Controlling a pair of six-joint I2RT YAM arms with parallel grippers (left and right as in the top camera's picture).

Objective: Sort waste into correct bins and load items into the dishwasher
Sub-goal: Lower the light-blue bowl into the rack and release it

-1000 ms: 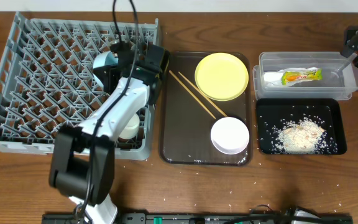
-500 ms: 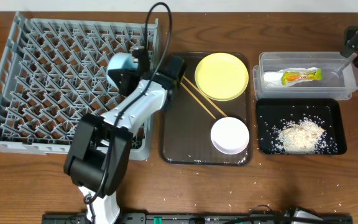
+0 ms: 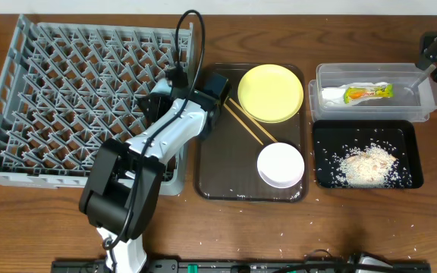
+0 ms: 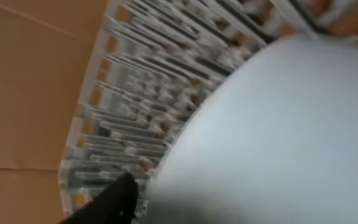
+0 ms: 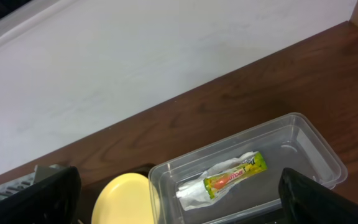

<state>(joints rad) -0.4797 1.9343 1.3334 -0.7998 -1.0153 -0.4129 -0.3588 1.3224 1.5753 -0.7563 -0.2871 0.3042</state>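
A light blue bowl (image 4: 278, 137) fills the left wrist view, close against the pegs of the grey dishwasher rack (image 3: 59, 91). My left gripper (image 3: 161, 97) hangs over the rack's right side; one black finger (image 4: 114, 199) shows beside the bowl and the other is hidden. The yellow plate (image 3: 270, 92), white bowl (image 3: 281, 164) and chopsticks (image 3: 249, 123) lie on the brown tray (image 3: 218, 167). The wrapper (image 3: 366, 92) lies in the clear tub (image 3: 431, 98). Rice scraps (image 3: 366, 164) sit in the black tray (image 3: 321, 174). My right gripper (image 3: 429, 64) (image 5: 185, 186) stands open above the tub.
The left arm's forearm (image 3: 165, 136) lies across the rack's front right corner and the gap to the brown tray. Rice grains are scattered on the wooden table (image 3: 370, 227) along the front. A pale wall backs the table in the right wrist view.
The left gripper carried the blue bowl rightward along the rack, then lower among the pegs, where the wrist now mostly covers it from above. The right arm has not moved.
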